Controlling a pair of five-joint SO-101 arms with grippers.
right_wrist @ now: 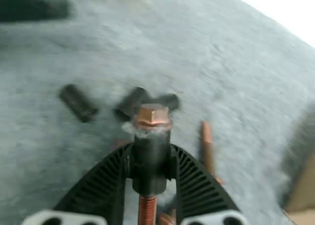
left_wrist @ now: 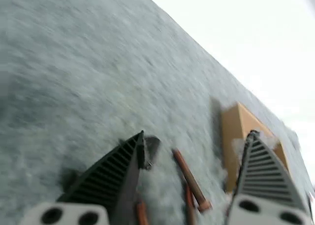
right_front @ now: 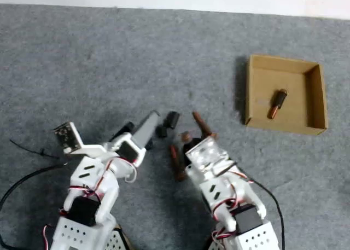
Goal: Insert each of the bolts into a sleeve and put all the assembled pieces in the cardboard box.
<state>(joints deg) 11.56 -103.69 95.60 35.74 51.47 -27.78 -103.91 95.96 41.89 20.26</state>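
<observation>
My right gripper (right_wrist: pixel 150 156) is shut on a black sleeve (right_wrist: pixel 149 151) with a copper bolt (right_wrist: pixel 151 115) through it, the hex head standing above the fingers; from above it (right_front: pixel 188 143) hovers over the carpet's middle. Beside it my left gripper (left_wrist: pixel 197 136) is open, a loose bolt (left_wrist: pixel 189 180) lying on the carpet between its fingers (left_wrist: pixel 118 176). Another loose bolt (right_front: pixel 175 160) lies near the right gripper. Loose sleeves (right_wrist: pixel 78 103) (right_wrist: pixel 130 103) rest ahead on the carpet. The cardboard box (right_front: pixel 257 91) at the right holds one assembled piece (right_front: pixel 276 103).
Grey carpet covers the table, with open room to the left and at the back. A pale wall runs along the far edge. The box wall (left_wrist: pixel 236 136) stands beyond the left gripper. Cables trail from both arm bases.
</observation>
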